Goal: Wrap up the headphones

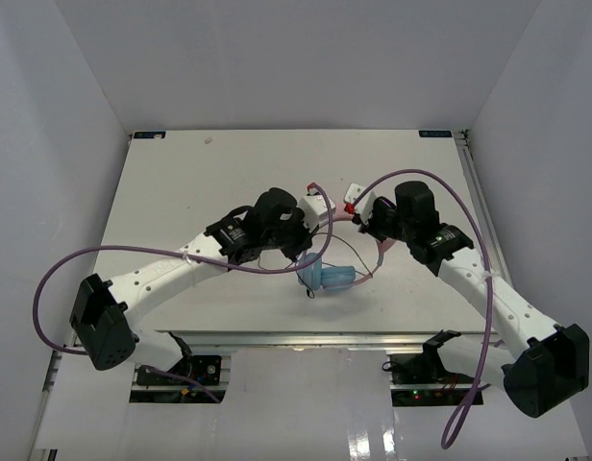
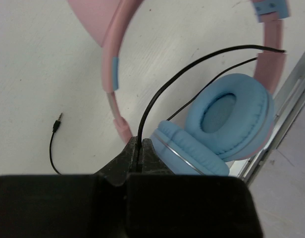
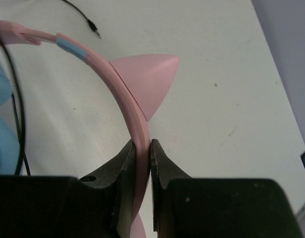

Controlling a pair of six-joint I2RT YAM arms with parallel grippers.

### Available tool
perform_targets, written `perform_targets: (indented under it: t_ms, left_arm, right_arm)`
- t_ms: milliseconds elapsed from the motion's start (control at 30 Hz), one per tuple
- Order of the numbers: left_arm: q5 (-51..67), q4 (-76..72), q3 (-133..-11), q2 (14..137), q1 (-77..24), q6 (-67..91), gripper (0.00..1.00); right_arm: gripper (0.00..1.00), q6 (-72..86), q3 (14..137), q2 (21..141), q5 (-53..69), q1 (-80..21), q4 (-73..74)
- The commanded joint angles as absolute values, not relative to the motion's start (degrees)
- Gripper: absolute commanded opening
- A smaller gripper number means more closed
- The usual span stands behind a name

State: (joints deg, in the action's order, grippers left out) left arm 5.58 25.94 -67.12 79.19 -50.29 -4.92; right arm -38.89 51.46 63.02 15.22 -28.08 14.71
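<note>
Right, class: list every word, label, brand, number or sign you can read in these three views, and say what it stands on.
No text can be read in any view.
headphones: no brand or lettering shows on the earcups or the pink headband.
dark strip at the far-left corner of the table: too small to tell whether it bears any text.
</note>
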Motion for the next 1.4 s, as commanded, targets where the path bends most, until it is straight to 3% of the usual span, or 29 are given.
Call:
perform_targets:
  t_ms: [0, 100, 200, 333, 367, 533, 833, 1067, 1200, 1367]
  left_arm:
    - [2.8, 26.97, -65.86, 76.44, -45.82, -7.98, 0.0]
    - [5.69, 23.09, -61.32, 73.37, -42.65, -8.0, 0.0]
    - [8.19, 19.2, -57.63, 70.27, -40.74, -7.99, 0.07]
    - [12.02, 13.09, -52.85, 67.53, -40.26, -7.39, 0.28]
    - [14.24, 11.65, -51.16, 67.2, -40.18, -6.55, 0.38]
    - [22.18, -3.34, -45.44, 66.22, -40.17, -1.01, 0.56]
    - [28.23, -28.2, -34.58, 72.24, -40.17, 8.45, 0.58]
    - [28.68, -48.65, -27.17, 78.26, -40.44, 18.01, 0.59]
    - [23.17, -53.87, -28.45, 83.41, -41.66, 16.87, 0.65]
    - [9.18, -58.16, -29.25, 86.97, -42.87, 11.33, 0.65]
  right_arm:
    - [0.08, -36.93, 56.97, 61.33, 30.55, -25.31, 18.91]
    - [0.08, -33.66, 59.06, 62.2, 38.06, -21.56, 20.46]
    - [0.08, -29.44, 61.31, 63.95, 48.1, -17.02, 21.78]
    - [0.08, -23.37, 64.04, 66.52, 58.85, -13.38, 21.97]
    - [0.08, -21.93, 64.53, 67.82, 60.71, -12.75, 21.97]
    - [0.08, -6.33, 65.93, 71.16, 70.2, -12.39, 15.56]
    - [0.08, 35.68, 61.54, 69.13, 68.55, -10.04, -17.36]
    - [0.08, 44.78, 63.9, 68.56, 61.7, -8.17, -20.95]
    - [0.08, 49.11, 65.04, 68.73, 61.68, -7.95, -23.91]
    - [0.08, 51.32, 65.6, 68.17, 62.47, -7.38, -25.08]
